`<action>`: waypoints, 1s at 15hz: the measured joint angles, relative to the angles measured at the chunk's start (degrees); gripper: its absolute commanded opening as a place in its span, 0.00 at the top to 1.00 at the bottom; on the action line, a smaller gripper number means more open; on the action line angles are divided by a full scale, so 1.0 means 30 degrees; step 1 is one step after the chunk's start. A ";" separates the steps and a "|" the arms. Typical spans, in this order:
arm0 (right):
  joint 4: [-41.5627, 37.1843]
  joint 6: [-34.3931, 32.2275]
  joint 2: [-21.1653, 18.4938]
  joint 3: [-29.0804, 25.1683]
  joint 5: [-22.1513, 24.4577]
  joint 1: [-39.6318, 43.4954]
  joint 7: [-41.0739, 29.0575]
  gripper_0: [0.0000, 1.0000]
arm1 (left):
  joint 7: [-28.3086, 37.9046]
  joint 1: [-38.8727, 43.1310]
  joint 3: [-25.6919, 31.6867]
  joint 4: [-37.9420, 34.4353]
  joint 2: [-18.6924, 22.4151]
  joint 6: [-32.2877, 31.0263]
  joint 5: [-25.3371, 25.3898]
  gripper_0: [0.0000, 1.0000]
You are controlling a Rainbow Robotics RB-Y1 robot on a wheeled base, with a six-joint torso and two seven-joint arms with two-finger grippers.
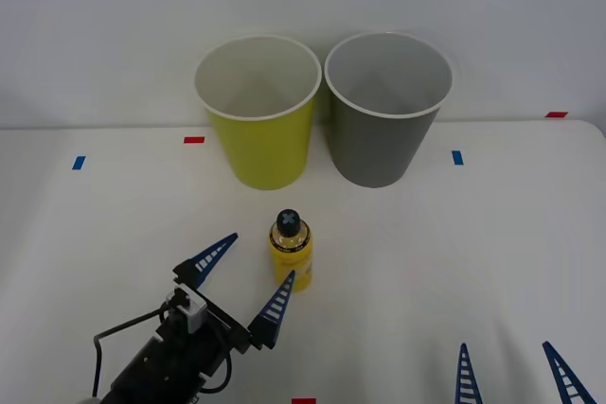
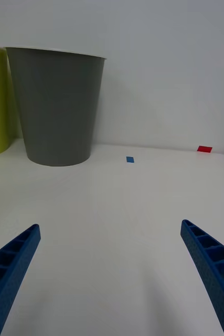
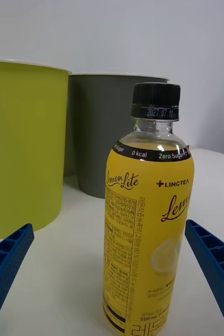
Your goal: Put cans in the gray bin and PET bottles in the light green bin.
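PET bottle [image 1: 290,249] stood upright on the white surface [image 1: 473,253], in front of the two bins and nearer me than either. I had the left gripper [image 1: 248,272] spread wide at the bottle's near-left side: one blue finger reached out to its left, the other tip sat just beside its middle, and the bottle was not yet fully between them. In the left wrist view the bottle [image 3: 146,220] rose between the two fingers [image 3: 7,262], touching neither. Behind it to the left stood the light green bin [image 1: 258,111], and just beside that, to the right, the gray bin [image 1: 386,106]. Farther right, low at the near edge, my right gripper [image 1: 516,374] waited, fingers apart and grasping nothing.
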 measured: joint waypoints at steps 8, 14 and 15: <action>0.0000 0.0000 0.0000 0.0000 0.0000 0.0000 0.0000 0.07 | -0.0126 -0.1329 -0.0167 -0.0010 -0.1254 0.2012 -0.0548 0.00; 0.0000 0.0000 0.0000 0.0000 0.0000 0.0000 0.0000 0.07 | -0.0130 -0.1637 -0.0218 -0.0011 -0.2894 0.3183 -0.0747 0.00; 0.0000 0.0000 0.0000 0.0000 0.0000 0.0000 0.0000 0.07 | -0.0130 -0.1643 -0.0218 -0.0012 -0.3080 0.3284 -0.0801 0.05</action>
